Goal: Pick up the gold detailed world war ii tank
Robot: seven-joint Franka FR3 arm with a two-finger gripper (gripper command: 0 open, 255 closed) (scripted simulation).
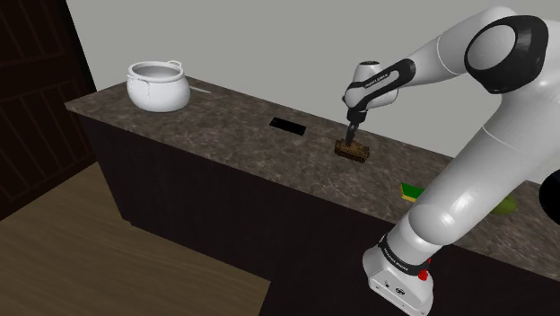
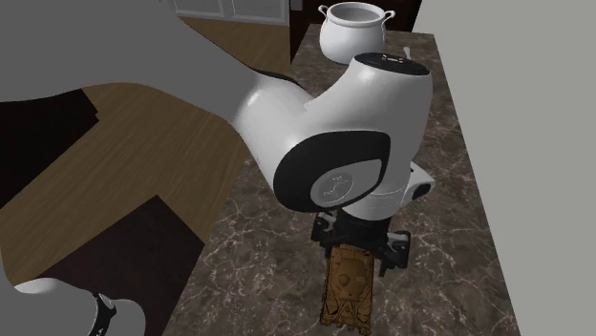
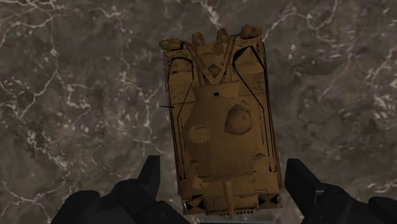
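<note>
Wood-plank floor [image 1: 108,242] and a plain grey wall [image 1: 269,45] frame a long bench [image 1: 224,135] with a dark, white-veined stone top. My white arm [image 1: 485,171] rises from its stand [image 1: 401,278] at the shoulder view's five o'clock toward one o'clock, then its forearm reaches back toward nine o'clock over the stone. A white two-handled pot [image 1: 158,86] stands upright near the bench's far end, at about ten o'clock from the tank in the shoulder view and well apart from it. A flat black rectangle [image 1: 289,125] lies on the stone between the pot and the tank, nearer the tank. A small green thing [image 1: 413,191] sits at about four o'clock from the tank, partly behind my arm; I cannot tell what it is.

The tank [image 3: 222,121] is brownish gold and rests upright on its tracks on the stone, right under my hand. My end effector [image 3: 224,170] hangs just above it, pointing down, with its two black fingers [image 3: 151,175] spread wide on either side of the hull at the end where the gun barrel points. Stone shows between that finger and the hull, and the other finger sits only just beside the hull, so I have hold of nothing.
</note>
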